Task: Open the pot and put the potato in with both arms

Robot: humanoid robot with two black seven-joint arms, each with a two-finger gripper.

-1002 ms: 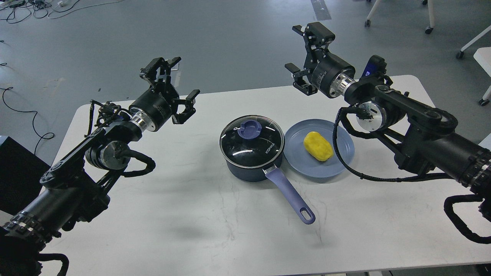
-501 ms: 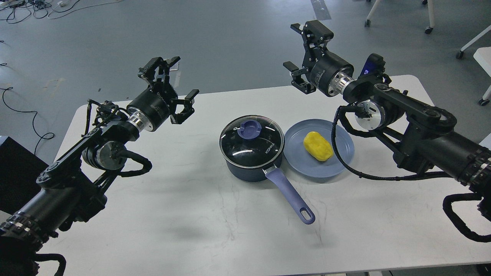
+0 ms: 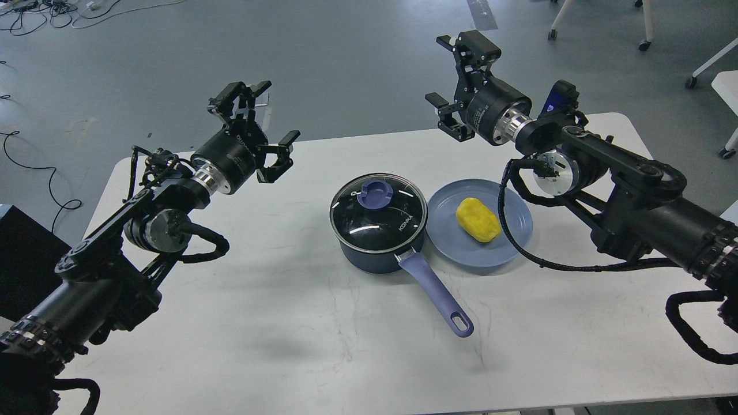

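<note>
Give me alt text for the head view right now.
A lidded pot sits mid-table beside a potato on a blue plate. Both grippers hang open and empty above the white table, the left gripper left of the pot, the right gripper behind the plate.

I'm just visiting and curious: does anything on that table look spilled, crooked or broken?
Nothing stands out. The pot sits upright on the table with its lid seated level, and the potato lies whole on the blue plate beside it. Both end effectors, left and right, hang open above, touching nothing.
</note>
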